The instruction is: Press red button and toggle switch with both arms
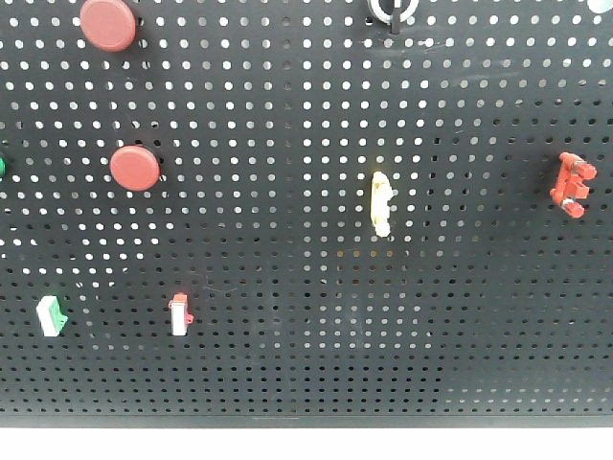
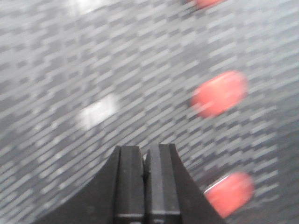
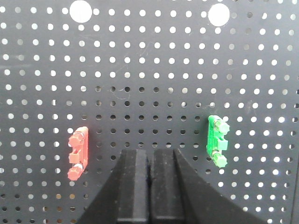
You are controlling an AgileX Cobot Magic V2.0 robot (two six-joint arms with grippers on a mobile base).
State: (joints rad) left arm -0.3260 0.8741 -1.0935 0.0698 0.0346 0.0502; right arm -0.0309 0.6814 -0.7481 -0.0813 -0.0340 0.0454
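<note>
Round red plastic button (image 2: 219, 93) lying up and right of the closed left fingers (image 2: 130, 172), upright red plastic toggle switch (image 3: 78, 154) lying left of the pressed-together right fingers (image 3: 135, 177).

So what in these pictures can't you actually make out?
Left wrist view: motion blur smears the background; the round red blobs are probably buttons, the white smudge is unidentifiable.
Front view: the large round red button, the black-and-white knob and a green part are cut off by the frame edges.
Front view: neither arm appears, so how near the left tool and right tool are to the black perforated metal board cannot be told.
</note>
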